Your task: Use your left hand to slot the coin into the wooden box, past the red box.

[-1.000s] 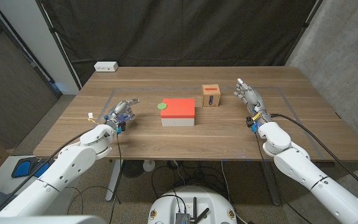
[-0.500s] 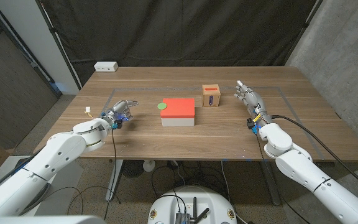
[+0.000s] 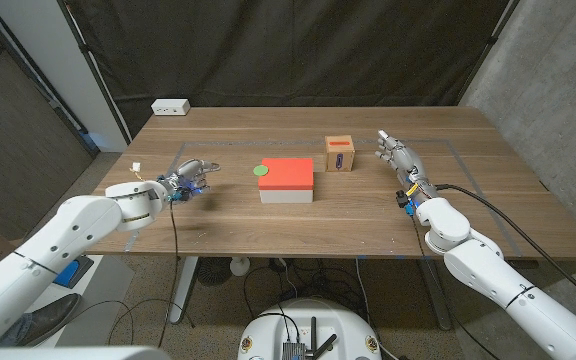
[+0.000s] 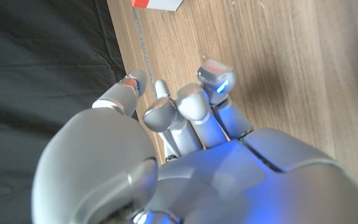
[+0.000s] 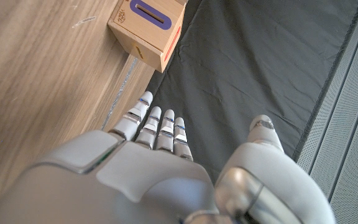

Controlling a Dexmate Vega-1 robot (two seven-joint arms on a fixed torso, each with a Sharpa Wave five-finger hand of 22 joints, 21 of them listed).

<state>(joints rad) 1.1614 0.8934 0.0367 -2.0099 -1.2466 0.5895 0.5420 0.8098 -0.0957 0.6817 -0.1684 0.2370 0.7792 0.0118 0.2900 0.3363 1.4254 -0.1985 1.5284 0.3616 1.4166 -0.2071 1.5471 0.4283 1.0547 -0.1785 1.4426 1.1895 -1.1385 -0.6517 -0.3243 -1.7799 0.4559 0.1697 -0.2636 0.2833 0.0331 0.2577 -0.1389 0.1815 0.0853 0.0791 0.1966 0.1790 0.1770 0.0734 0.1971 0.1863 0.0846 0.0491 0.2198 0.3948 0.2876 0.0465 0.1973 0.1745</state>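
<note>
A small green coin [image 3: 261, 170] lies on the left edge of the red-topped box [image 3: 287, 179], sticking out past it. The wooden box [image 3: 340, 154] with a slot in its top stands behind and right of the red box; the right wrist view shows the wooden box [image 5: 148, 29] too. My left hand [image 3: 190, 177] hovers over the table well left of the coin, fingers curled closed, holding nothing; the left wrist view shows the same left hand [image 4: 185, 115] with a corner of the red box [image 4: 156, 4] beyond it. My right hand [image 3: 398, 153] stands open to the right of the wooden box.
A white power strip [image 3: 170, 106] lies at the table's far left edge. Black curtains hang behind the table. Taped lines mark a rectangle on the wooden table [image 3: 368, 215].
My left arm has swung outward to the left and its elbow has risen; the left hand stays near the same spot, slightly farther back. The right hand has barely moved.
</note>
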